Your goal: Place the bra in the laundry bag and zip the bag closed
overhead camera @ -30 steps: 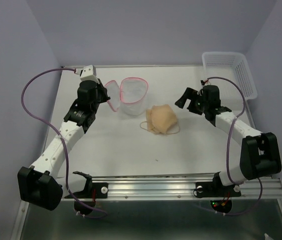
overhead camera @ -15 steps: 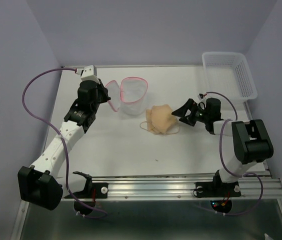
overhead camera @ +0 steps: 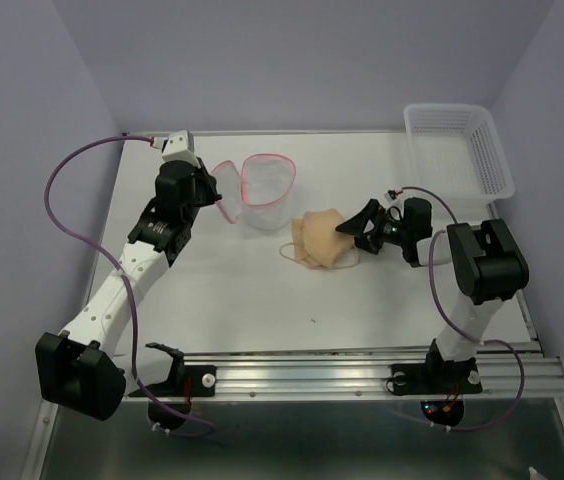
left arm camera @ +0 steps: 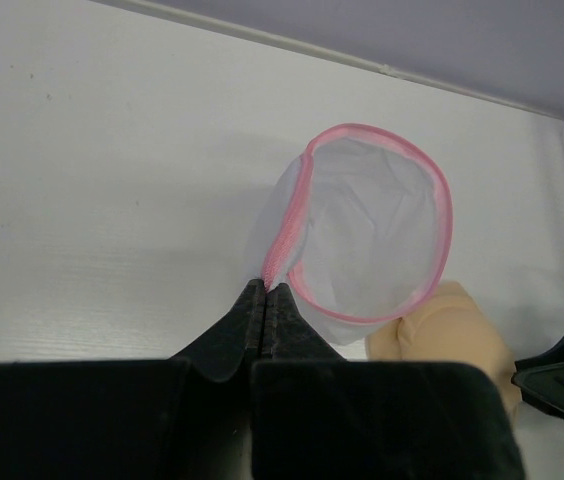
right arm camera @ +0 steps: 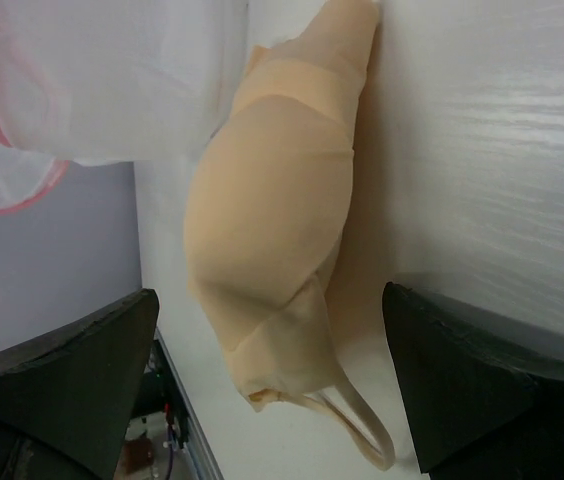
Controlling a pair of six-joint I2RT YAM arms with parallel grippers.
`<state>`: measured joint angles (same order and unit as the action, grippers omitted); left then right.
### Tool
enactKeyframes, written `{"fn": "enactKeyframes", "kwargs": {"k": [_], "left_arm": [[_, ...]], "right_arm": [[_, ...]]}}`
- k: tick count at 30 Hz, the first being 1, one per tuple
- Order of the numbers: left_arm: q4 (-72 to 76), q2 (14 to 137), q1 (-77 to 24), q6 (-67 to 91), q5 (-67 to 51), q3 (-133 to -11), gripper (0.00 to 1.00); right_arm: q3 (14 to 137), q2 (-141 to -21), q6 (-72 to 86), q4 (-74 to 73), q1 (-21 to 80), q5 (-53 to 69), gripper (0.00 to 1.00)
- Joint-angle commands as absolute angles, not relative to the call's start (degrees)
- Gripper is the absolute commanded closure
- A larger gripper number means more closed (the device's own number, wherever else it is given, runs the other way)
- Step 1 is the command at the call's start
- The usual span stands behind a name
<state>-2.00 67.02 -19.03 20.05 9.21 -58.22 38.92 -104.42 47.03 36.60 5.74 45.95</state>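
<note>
The tan bra lies bunched on the white table, just right of the laundry bag, a white mesh pouch with pink edging that stands open. My left gripper is shut on the bag's pink rim at its left side; the left wrist view shows the tips pinching the edging, with the bag and the bra beyond. My right gripper is low at the bra's right edge, open. In the right wrist view the bra fills the space between its spread fingers, and the bag is behind.
A white slotted plastic basket stands at the back right corner. A metal rail runs along the near table edge by the arm bases. Purple walls close in the left, back and right sides.
My right arm has swung down and left from near the basket to the bra's right edge, jaws staying open. The left arm and the bag have not moved.
</note>
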Motion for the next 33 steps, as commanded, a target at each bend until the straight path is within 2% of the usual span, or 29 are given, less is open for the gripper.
{"fn": "enactKeyframes", "kwargs": {"k": [1,6,9,10,12,13,15,16,19,25,33], "left_arm": [[0.53,67.24,-19.07,20.13,8.96,-59.77,1.00],[0.97,67.59,-19.16,20.39,7.74,-59.77,1.00],[1.05,67.94,-19.16,20.57,7.38,-59.68,1.00],[1.05,68.11,-19.07,20.48,7.38,-59.68,1.00],[1.23,68.11,-19.16,20.65,7.03,-59.50,1.00],[1.32,68.12,-19.16,20.65,6.94,-59.50,1.00],[1.41,68.38,-19.16,20.92,6.51,-59.50,1.00],[1.41,68.38,-19.16,20.74,6.42,-59.59,1.00],[1.41,68.03,-19.16,20.57,5.72,-60.12,1.00],[1.84,66.19,-19.16,20.04,3.96,-60.82,1.00],[2.29,65.39,-19.16,19.95,1.32,-60.12,1.00]], "right_arm": [[41.04,-108.79,50.52,45.14,7.73,47.37,0.00],[41.04,-111.53,53.79,50.45,8.87,47.99,0.02],[42.10,-112.67,53.88,50.54,9.40,47.90,0.11],[42.19,-112.94,54.31,50.97,9.40,47.90,0.21],[41.84,-113.29,55.19,53.07,9.40,47.99,0.34],[41.75,-113.38,55.37,53.52,9.40,48.25,0.49],[41.14,-113.20,56.07,55.27,9.40,48.43,0.62],[40.87,-112.77,56.34,56.15,9.40,49.04,0.72],[39.99,-111.19,57.13,57.57,9.40,49.75,0.82],[39.46,-101.53,54.76,54.94,9.40,49.66,0.99],[47.62,-86.32,42.02,34.91,9.40,46.50,0.99]]}}
